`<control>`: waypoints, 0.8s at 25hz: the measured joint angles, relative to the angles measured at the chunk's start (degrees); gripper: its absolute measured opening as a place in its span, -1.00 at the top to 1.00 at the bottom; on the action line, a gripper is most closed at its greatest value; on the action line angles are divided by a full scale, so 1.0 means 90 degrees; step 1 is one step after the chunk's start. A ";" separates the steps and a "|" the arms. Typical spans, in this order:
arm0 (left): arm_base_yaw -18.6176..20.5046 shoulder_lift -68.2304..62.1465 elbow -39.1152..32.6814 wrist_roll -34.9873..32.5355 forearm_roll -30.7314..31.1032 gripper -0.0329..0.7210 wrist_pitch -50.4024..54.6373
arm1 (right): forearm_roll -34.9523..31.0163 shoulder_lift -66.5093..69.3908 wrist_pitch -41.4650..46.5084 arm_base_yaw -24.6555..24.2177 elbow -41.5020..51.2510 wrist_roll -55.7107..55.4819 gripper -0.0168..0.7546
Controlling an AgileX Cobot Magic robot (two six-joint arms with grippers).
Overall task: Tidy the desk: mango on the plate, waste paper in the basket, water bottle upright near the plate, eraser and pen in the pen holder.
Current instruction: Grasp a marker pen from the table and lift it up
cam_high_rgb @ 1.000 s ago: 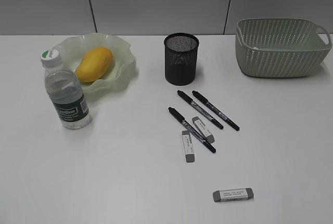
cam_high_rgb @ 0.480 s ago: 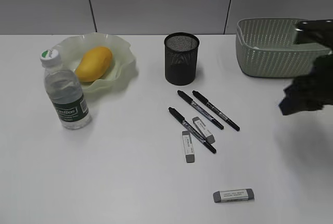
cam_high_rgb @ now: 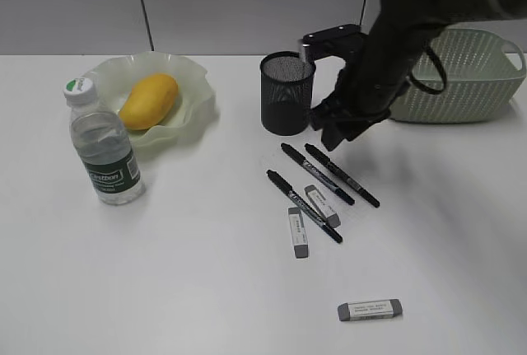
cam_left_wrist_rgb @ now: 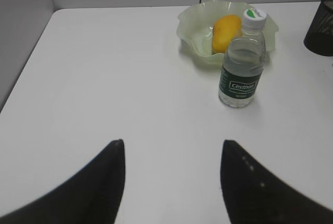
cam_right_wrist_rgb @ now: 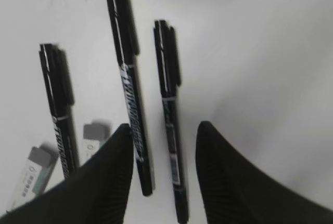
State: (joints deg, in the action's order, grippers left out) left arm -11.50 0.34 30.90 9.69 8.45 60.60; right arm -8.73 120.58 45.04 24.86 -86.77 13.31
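Observation:
The mango [cam_high_rgb: 149, 100] lies in the pale green plate [cam_high_rgb: 200, 83] at the back left. The water bottle [cam_high_rgb: 103, 145] stands upright just in front of the plate. Three black pens [cam_high_rgb: 341, 175] and three grey-white erasers [cam_high_rgb: 297, 231] lie on the desk [cam_high_rgb: 189, 273] in front of the black mesh pen holder [cam_high_rgb: 287, 91]. My right gripper [cam_high_rgb: 331, 131] hovers open and empty above the pens' upper ends, with one pen [cam_right_wrist_rgb: 169, 104] between its fingers in the right wrist view. My left gripper [cam_left_wrist_rgb: 173, 143] is open and empty over bare desk. No waste paper shows.
The sage-green basket [cam_high_rgb: 478, 75] stands at the back right, partly hidden by my right arm. One eraser [cam_high_rgb: 370, 310] lies apart near the front edge. A grey wall runs behind the desk. In the left wrist view the bottle [cam_left_wrist_rgb: 242, 63] and plate [cam_left_wrist_rgb: 193, 26] lie far ahead.
My right arm has swung in from the right edge, past the basket, to above the pens next to the pen holder. Nothing on the desk has moved.

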 joint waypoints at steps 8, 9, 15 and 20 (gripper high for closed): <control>0.0000 0.0000 0.0000 0.0000 0.0000 -0.24 0.0000 | 0.0406 0.0478 0.0611 0.1057 -0.0744 -0.0380 0.11; 0.0000 0.0000 0.0000 0.0000 0.0000 -0.24 0.0000 | 0.0546 0.0516 0.0622 0.1159 -0.0751 -0.0466 0.11; 0.0000 0.0000 0.0000 0.0000 0.0000 -0.24 0.0000 | 0.0827 0.1000 0.0642 0.1354 -0.0758 -0.0929 0.10; 0.0000 0.0000 0.0000 0.0000 0.0000 -0.24 0.0000 | 0.0887 0.1126 0.0657 0.1354 -0.0758 -0.1005 0.10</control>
State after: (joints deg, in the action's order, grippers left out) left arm -11.50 0.34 30.90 9.69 8.45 60.60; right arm -0.75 130.71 50.96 37.04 -93.60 4.27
